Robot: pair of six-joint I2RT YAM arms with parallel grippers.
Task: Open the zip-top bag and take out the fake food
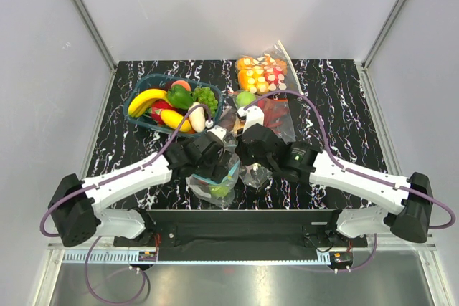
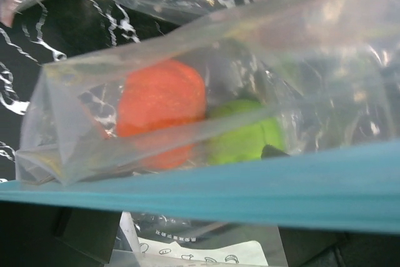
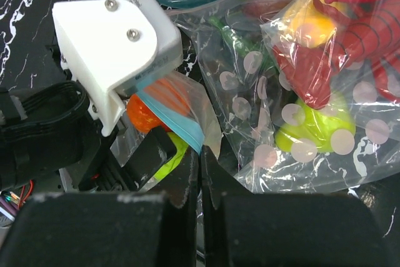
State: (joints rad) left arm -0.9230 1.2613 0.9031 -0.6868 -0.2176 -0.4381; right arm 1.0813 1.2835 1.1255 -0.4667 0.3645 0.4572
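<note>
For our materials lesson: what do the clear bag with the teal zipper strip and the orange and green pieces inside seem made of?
Small clear crinkly zip-top bag: thin soft plastic film, glossy; it creases and glints. Its teal zipper strip: thicker, opaque, matte plastic, probably. Orange round fruit and green round fruit: likely smooth moulded plastic; film blurs their finish.

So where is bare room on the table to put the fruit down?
Widest bare patch: the right side of the table, between the lobster bag and the right edge. A smaller one is at left front, between the basket and the left arm. The middle is crowded: the zip-top bag hangs there, with the lobster bag close behind.
</note>
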